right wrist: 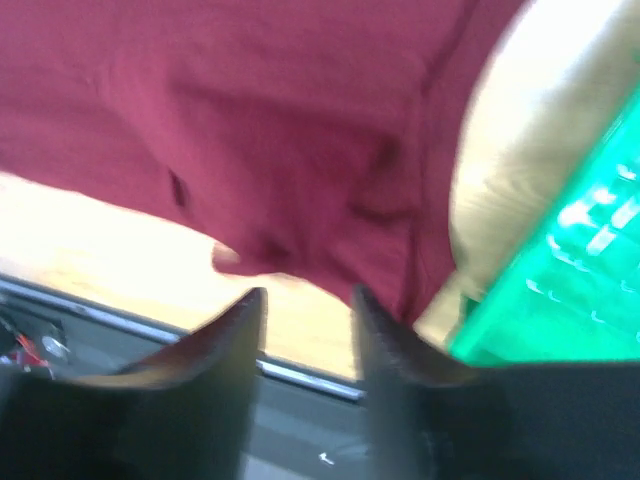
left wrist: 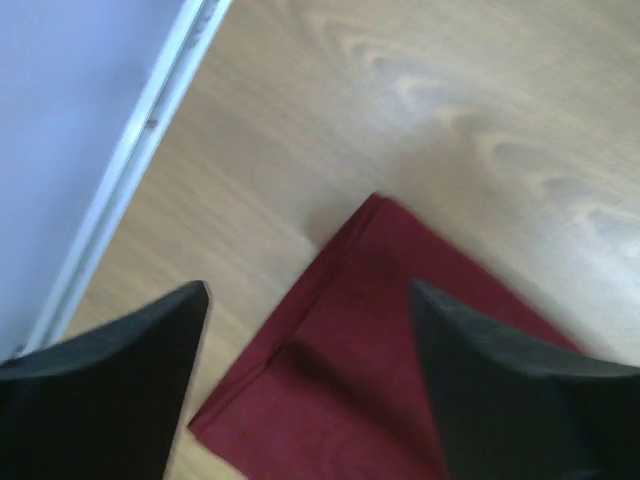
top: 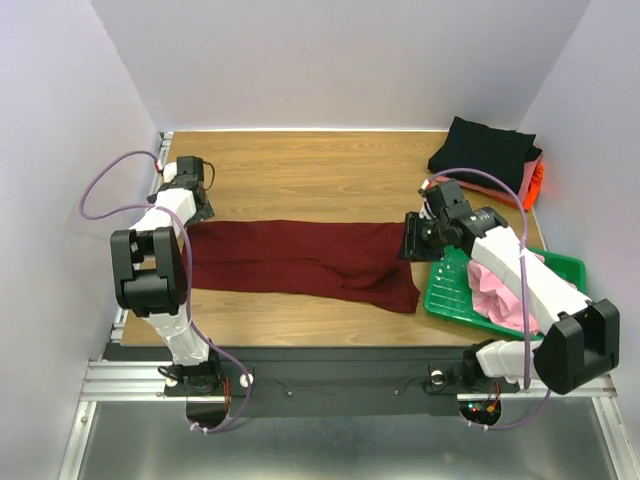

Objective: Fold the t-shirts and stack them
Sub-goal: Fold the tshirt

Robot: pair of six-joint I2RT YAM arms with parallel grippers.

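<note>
Top external view: the dark maroon t-shirt (top: 300,262) is lying flat as a long band across the middle of the worktop (top: 320,170), running from near the left edge toward the right edge.

The left gripper (top: 203,212) is hanging over the shirt's left end. In the left wrist view, its fingers (left wrist: 120,390) are standing wide apart, released, with a corner of the shirt lying below the gap.

The right gripper (top: 413,240) is sitting at the shirt's right end. In the blurred right wrist view, its fingers (right wrist: 215,345) are standing slightly parted, with bare wood showing between the tips and no cloth clamped.

The green tray (top: 447,297) is sitting at the near right corner, holding the light pink t-shirt (top: 490,295). The black folded t-shirt (top: 485,148) is resting at the far right corner on top of the orange t-shirt (top: 536,185).
</note>
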